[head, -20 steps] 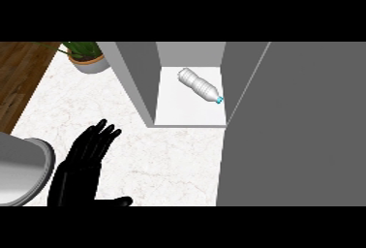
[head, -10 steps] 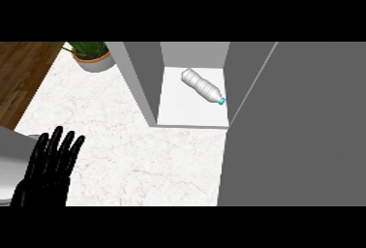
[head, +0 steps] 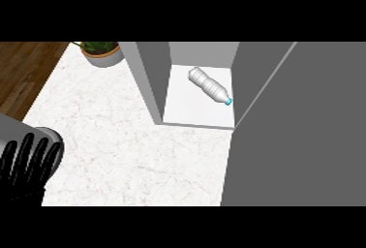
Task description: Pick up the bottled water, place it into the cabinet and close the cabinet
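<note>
Your bottle is lying on its side on the white floor of the cabinet, cap pointing near and right, just beside the right wall. So the placing looks done, and what you are facing now is the closing. The big grey door is standing open at the right, filling that whole side of the view.

Your left hand is moving away left, at the near-left of the view, fingers straight, spread and holding nothing. Your right hand is not showing at all.

Here is what you are risking. The bottle is round and lying free, so a hard swing of the door could jolt the cabinet and set it rolling toward the near lip, where the door would catch it. The door's edge is also running close to the cap. Since the hand nearest the door is out of sight, you are working blind there. The plant at the far left is well apart from all this.
</note>
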Available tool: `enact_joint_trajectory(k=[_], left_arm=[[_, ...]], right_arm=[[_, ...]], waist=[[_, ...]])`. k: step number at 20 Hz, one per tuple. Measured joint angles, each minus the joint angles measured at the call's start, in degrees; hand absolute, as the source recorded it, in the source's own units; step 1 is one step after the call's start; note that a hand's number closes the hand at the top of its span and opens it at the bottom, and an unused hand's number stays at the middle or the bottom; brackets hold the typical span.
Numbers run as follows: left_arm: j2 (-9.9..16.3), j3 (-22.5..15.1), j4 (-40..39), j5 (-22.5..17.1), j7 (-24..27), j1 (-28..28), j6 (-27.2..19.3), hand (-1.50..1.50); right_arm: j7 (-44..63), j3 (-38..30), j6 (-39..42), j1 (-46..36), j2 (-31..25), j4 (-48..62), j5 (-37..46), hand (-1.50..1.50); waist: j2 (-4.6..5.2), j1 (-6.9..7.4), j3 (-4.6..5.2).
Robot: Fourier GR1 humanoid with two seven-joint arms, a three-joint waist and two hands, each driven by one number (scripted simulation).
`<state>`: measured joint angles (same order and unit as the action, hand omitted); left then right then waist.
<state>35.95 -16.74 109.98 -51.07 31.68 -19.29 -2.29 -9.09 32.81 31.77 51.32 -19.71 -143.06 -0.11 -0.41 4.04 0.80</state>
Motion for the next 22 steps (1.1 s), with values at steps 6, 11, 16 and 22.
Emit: enact_joint_trajectory(k=[6, 11, 16, 22], left_arm=[[2.6, 2.3, 0.9, -2.0, -0.3, -1.4, 3.9, -1.5], [4.4, 3.3, 1.1, -2.6, -0.4, -1.9, 6.8, -1.5], [5.9, 4.2, 1.1, -3.1, -0.7, -2.1, 9.1, -1.5], [7.2, 4.8, 0.7, -3.7, -1.5, -1.6, 10.7, -1.5]], right_arm=[[2.3, 0.8, -3.0, -4.0, 0.6, 0.3, -0.3, 1.5], [4.9, 1.0, -4.0, -8.8, 0.6, 0.5, -0.5, 1.5], [6.9, 0.9, -4.0, -12.9, 0.0, 0.6, -0.9, 1.5], [8.6, -0.7, -2.4, -19.4, -2.4, 0.7, -1.2, 1.5]], waist=[[0.82, 2.84, 0.04], [1.49, 5.35, 0.17], [1.86, 7.49, 0.29], [2.03, 9.7, 0.6]])
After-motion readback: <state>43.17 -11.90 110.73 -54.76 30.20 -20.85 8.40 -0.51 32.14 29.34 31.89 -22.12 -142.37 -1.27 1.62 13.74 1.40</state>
